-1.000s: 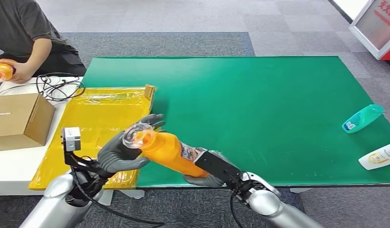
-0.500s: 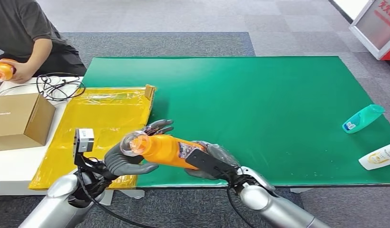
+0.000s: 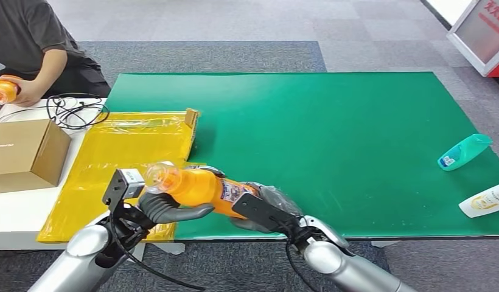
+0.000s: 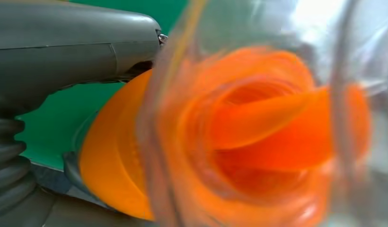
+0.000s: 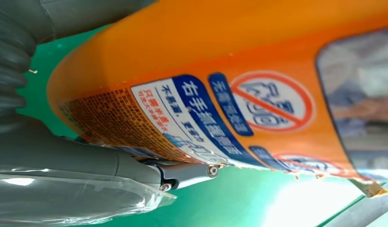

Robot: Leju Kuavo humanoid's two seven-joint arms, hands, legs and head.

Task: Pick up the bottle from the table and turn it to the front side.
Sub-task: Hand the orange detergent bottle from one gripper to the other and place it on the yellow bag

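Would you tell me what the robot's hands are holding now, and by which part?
Both hold the orange plastic bottle: left hand near its clear-capped end, right hand around its lower body.

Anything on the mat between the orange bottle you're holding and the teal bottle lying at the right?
Nothing: in the head view, bare green mat runs from the orange bottle to the teal bottle.

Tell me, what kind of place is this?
Probably a robot test room: grey carpet tiles, a green mat laid as workspace, spare bottles, and a person seated beside a tangle of cables.
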